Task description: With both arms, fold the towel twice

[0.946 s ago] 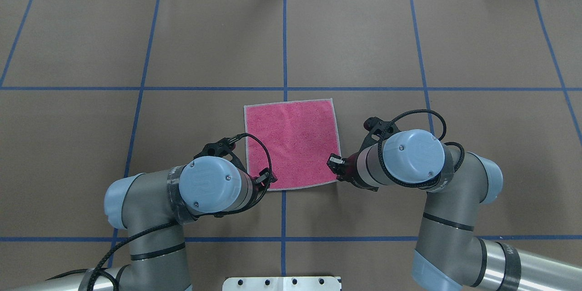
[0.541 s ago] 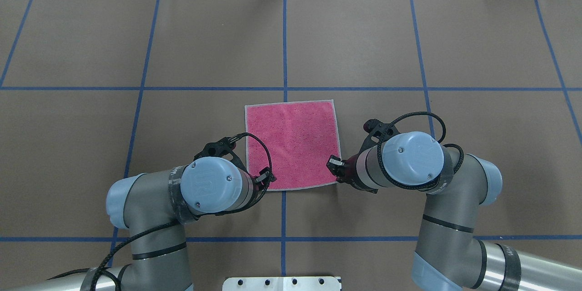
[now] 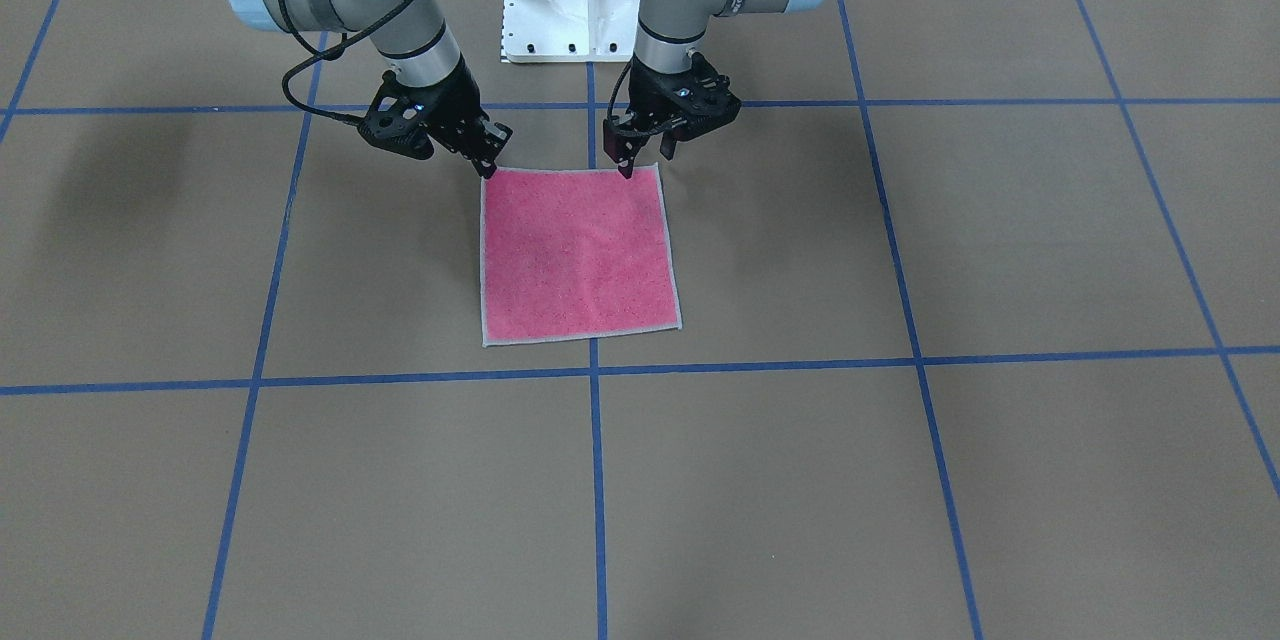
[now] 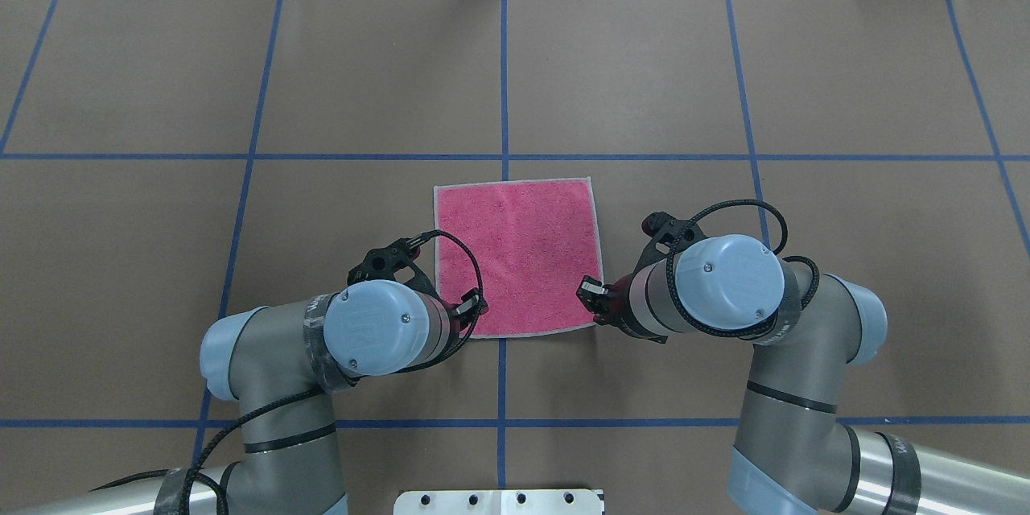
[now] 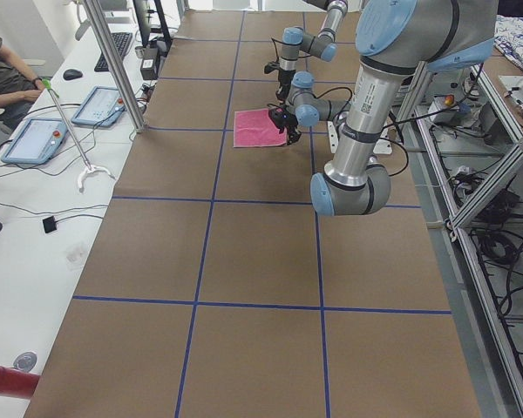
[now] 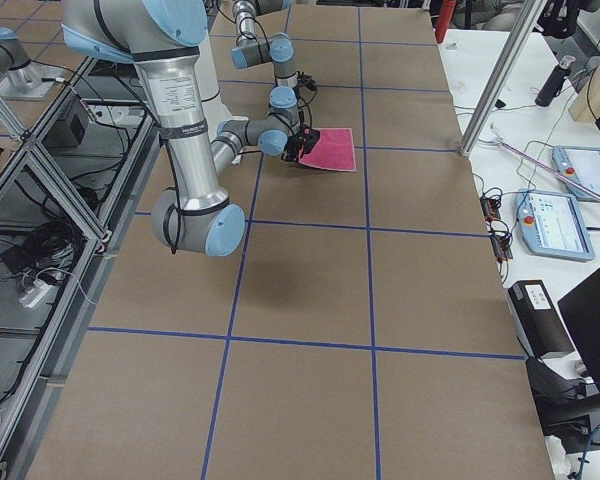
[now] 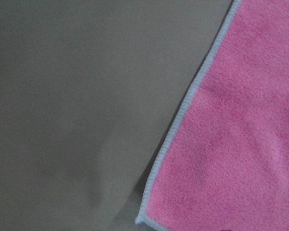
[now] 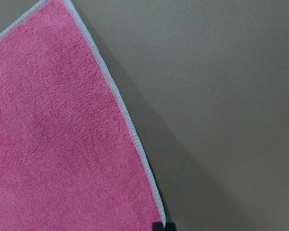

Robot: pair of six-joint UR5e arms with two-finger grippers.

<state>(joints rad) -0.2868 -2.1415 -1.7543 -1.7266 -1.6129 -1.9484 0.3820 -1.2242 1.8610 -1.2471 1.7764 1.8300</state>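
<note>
Left gripper [image 3: 645, 158], jaws wide, hovers over my pink towel's [image 3: 578, 255] upper-right corner; right gripper [image 3: 488, 163], jaws shut, at upper-left.

towel [image 3: 578, 255] between left claw [image 3: 645, 160] and right claw [image 3: 492, 160]

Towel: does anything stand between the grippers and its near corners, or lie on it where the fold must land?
Nothing visible does. The left gripper and the right gripper are at the two robot-side corners of the towel, and its pink face carries nothing.
</note>
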